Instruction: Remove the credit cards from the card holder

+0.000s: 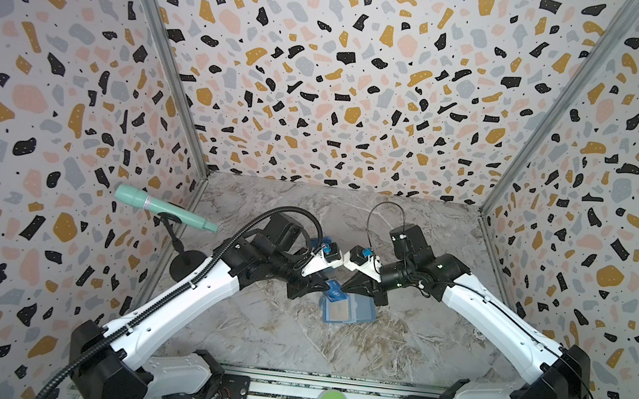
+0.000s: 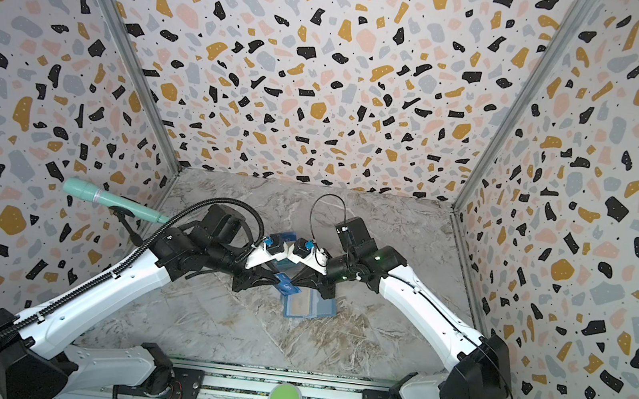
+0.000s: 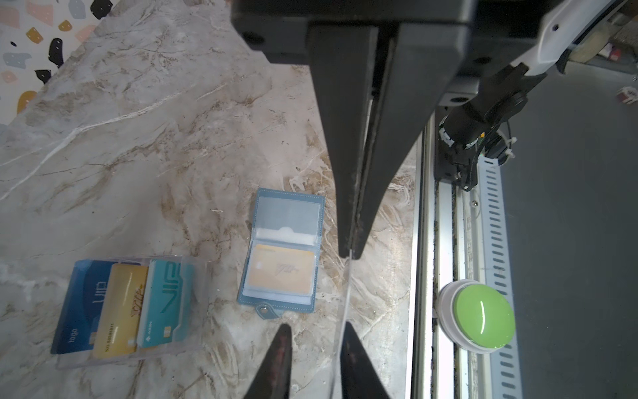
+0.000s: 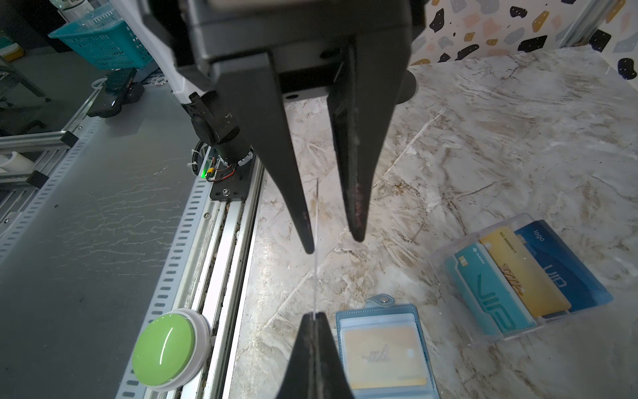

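**A:** Where is the card holder (image 3: 288,214)?

**B:** It lies open and flat on the marble table (image 3: 155,138), in the middle between the two arms. A tan-gold card (image 3: 280,274) sits in one clear sleeve; the other sleeve looks empty.

**A:** And the grippers?

**B:** They meet tip to tip high above the holder. The right gripper (image 4: 312,316) is pinched tight on a blue card (image 1: 336,292), which the wrist views show edge-on as a thin line. The left gripper (image 3: 316,326) has its jaws slightly apart, one on each side of that card's free end, not clamping it.

**A:** Anything else nearby?

**B:** A clear acrylic stand (image 3: 193,276) near the holder has three cards in it: blue, gold and teal. A green button (image 3: 481,316) sits on the front rail.
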Controlling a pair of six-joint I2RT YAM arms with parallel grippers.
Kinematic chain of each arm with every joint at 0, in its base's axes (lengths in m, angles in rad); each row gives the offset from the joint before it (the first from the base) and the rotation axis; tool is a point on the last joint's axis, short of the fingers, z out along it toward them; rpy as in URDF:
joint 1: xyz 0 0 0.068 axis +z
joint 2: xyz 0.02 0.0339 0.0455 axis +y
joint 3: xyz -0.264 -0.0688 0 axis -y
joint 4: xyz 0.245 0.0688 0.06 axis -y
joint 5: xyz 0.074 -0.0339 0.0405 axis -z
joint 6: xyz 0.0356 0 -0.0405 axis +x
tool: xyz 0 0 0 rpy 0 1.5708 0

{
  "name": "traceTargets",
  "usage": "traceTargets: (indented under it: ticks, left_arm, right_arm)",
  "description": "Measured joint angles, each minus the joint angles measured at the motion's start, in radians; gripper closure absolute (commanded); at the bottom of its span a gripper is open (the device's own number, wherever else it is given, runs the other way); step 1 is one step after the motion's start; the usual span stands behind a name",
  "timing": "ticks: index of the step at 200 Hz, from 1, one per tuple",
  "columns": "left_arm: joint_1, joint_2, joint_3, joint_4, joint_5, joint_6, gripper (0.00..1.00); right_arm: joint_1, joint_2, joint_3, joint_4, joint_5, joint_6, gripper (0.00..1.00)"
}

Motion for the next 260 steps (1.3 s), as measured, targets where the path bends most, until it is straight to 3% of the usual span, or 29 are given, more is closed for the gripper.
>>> traceTargets:
  ticks: [43,59,73,109,138,155,195,227,260]
  left_arm:
    - [0.008,0.006,0.000,-0.006,0.049,0.005,0.99]
    - [0.013,0.007,0.000,-0.006,0.059,0.000,1.00]
    - [0.022,0.007,-0.002,0.001,0.071,-0.011,1.00]
    - [0.050,-0.014,-0.041,0.099,0.106,-0.079,1.00]
    - [0.072,-0.086,-0.117,0.251,0.120,-0.200,1.00]
    - [0.082,-0.131,-0.158,0.362,0.114,-0.290,1.00]
    - [0.087,-0.195,-0.290,0.784,0.087,-0.610,1.00]
    - [0.087,-0.198,-0.393,1.096,0.082,-0.844,1.00]
    - [0.087,-0.198,-0.401,1.236,0.076,-0.945,1.00]
  right_arm:
    - [-0.001,0.004,0.000,0.018,0.002,0.001,1.00]
    - [-0.003,0.003,0.000,0.021,0.002,0.005,1.00]
    - [-0.010,0.003,-0.003,0.038,0.003,0.022,0.84]
    - [-0.091,-0.010,-0.047,0.116,-0.047,0.106,0.59]
    - [-0.172,-0.093,-0.146,0.212,-0.095,0.196,0.31]
    - [-0.207,-0.177,-0.231,0.323,-0.136,0.280,0.23]
    - [-0.233,-0.315,-0.499,0.834,-0.223,0.649,0.22]
    - [-0.212,-0.245,-0.607,1.232,-0.220,0.938,0.27]
    - [-0.180,-0.174,-0.597,1.498,-0.203,1.101,0.28]
